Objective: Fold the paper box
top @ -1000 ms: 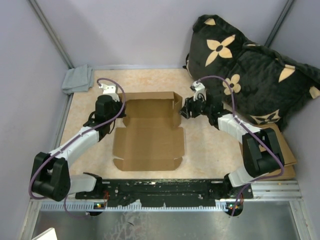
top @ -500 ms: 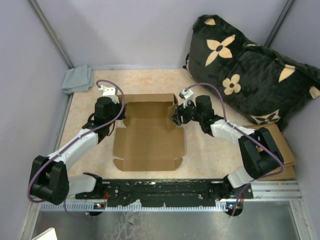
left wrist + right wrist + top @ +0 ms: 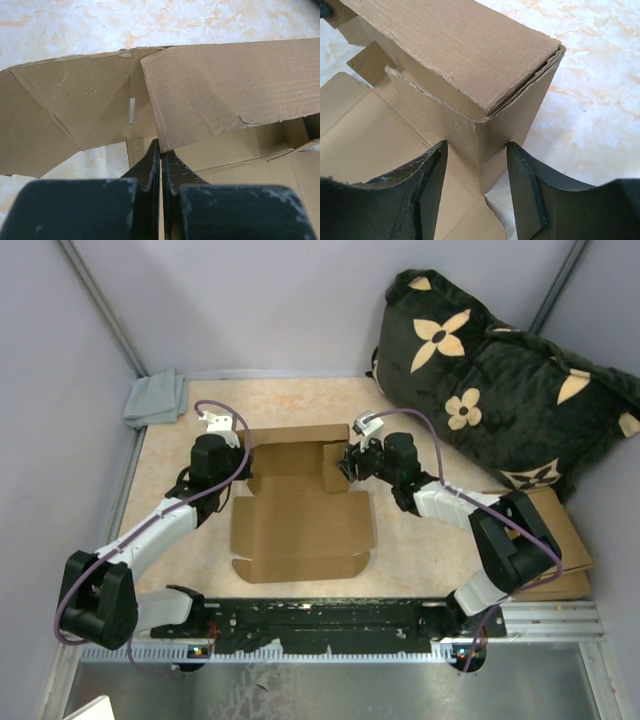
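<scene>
Paper box [image 3: 300,525] mid-table between both arms, partly folded: near panel lying flat, far section raised into walls. Left gripper [image 3: 244,454] at far-left corner of box, fingers [image 3: 150,167] pressed together, tips right at lower edge of upright flap, no cardboard seen between them. Right gripper [image 3: 348,462] at far-right corner, jaws spread, straddling upright corner edge: one finger inside box, other outside over table [image 3: 420,540]. Black flowered pillow [image 3: 490,380] far right. Grey cloth [image 3: 155,398] far left. Smaller cardboard piece [image 3: 572,540] at right edge.
</scene>
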`<action>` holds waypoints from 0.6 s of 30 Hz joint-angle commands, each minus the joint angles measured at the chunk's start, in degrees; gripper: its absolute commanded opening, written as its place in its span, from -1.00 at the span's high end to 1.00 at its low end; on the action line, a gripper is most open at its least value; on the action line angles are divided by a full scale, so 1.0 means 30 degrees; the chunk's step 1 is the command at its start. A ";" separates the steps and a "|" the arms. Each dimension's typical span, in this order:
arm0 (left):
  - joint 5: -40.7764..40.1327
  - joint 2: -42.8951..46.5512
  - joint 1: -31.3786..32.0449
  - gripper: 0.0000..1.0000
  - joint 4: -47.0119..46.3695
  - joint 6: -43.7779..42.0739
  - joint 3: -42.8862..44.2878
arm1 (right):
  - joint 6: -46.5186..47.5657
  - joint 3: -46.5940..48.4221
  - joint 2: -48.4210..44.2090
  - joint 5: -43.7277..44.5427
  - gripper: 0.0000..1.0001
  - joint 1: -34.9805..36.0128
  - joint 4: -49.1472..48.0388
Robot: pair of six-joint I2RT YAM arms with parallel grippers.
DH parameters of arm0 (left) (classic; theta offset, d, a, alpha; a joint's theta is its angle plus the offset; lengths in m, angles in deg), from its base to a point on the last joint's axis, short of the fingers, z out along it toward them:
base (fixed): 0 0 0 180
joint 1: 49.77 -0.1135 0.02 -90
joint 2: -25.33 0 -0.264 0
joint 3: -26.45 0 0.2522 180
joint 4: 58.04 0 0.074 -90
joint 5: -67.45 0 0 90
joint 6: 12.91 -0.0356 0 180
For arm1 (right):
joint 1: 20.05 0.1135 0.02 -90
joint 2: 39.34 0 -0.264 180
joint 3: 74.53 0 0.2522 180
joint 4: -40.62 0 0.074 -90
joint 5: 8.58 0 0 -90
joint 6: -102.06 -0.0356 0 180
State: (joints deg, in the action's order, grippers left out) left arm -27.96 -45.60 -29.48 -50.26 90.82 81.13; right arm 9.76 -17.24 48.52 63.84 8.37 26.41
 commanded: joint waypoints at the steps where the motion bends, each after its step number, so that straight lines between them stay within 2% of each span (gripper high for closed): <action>1: 0.0167 -0.0026 0.0322 1.00 0.0963 0.0109 -0.0316 | 0.0673 0.0791 0.0784 0.1296 -0.02 0.0781 -0.1822; 5: 0.0221 -0.0082 0.0359 1.00 0.0930 0.0100 -0.0284 | 0.0657 0.0848 0.1558 0.2568 0.04 0.1388 -0.2530; 9: 0.0204 -0.0114 0.0398 1.00 0.0909 0.0056 -0.0279 | 0.0595 0.1010 0.2115 0.4101 0.20 0.1925 -0.3002; 14: 0.0207 -0.0087 0.0425 1.00 0.0901 0.0050 -0.0254 | 0.0527 0.0654 0.2126 0.5863 0.58 0.2509 -0.3904; 18: 0.0152 0.0028 0.0476 1.00 0.0958 0.0050 -0.0240 | 0.0863 0.0660 0.2136 0.9659 0.88 0.3442 -0.3527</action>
State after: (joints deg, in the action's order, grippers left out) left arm -29.52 -45.60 -29.24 -49.78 90.80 81.13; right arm 11.73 -16.43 54.44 84.10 14.47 19.53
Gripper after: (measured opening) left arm 0.007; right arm 0.122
